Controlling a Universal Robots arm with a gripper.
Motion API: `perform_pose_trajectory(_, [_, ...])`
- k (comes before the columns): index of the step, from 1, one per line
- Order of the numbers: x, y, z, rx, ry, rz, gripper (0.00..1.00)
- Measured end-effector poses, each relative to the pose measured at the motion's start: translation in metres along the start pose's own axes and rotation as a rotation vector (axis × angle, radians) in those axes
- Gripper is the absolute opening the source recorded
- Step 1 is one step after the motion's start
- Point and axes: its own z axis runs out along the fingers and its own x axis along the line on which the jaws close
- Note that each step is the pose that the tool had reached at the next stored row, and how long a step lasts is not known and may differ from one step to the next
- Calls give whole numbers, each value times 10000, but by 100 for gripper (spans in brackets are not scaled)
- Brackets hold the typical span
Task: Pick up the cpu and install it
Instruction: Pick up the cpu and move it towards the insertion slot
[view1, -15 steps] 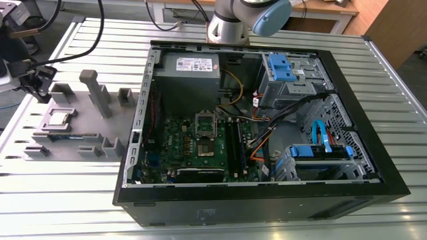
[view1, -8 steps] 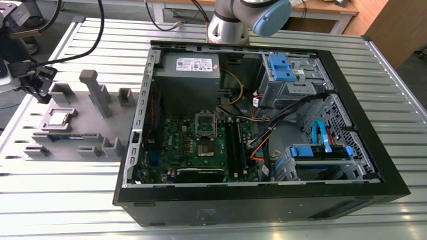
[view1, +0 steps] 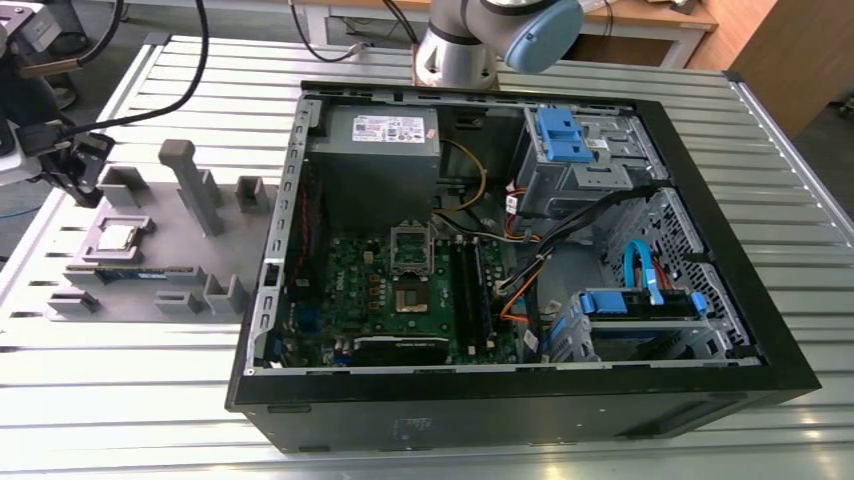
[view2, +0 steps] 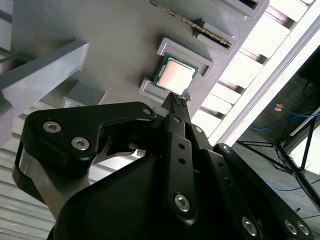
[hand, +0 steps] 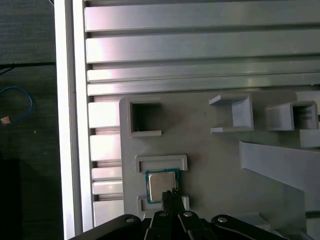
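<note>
**Item:** cpu (view2: 176, 74). Flat square chip with a silver top and a thin pale-green rim.

**Location:** Seated in a shallow framed recess of the grey fixture tray (hand: 215, 165), a short way below the fingers' tips. In both wrist views the tips overlap the chip's near edge. They hover above it, not touching it.

**Gripper** (view2: 176, 100)**:** Fingers drawn together with no gap visible between them, holding nothing.

**Step in hand (judged):** The approach for the pick. The chip lies in its recess, not yet lifted, and installation has not begun.

**Requirement for a grasp (judged):** The fingers would have to part and straddle two opposite edges of the chip. The recess frame leaves two such edges open.

**Beyond the chip:** A memory stick (view2: 200, 25) lies in a tray slot on the far side of the cpu from the fingers. The open computer case (view1: 534, 250) stands well apart from them, with its motherboard (view1: 400, 290) exposed.

**Writing:**
- The cpu top shows no markings that can be made out.
- The power supply (view1: 384, 150), far from the fingers, carries a white label whose print is too small to read.
</note>
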Motion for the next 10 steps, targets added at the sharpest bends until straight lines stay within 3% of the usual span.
perform_pose_trajectory(5, [2, -7, 42, 1, 2, 1, 11])
perform_pose_trajectory(10, [3, -27, 126, 1, 2, 0, 11])
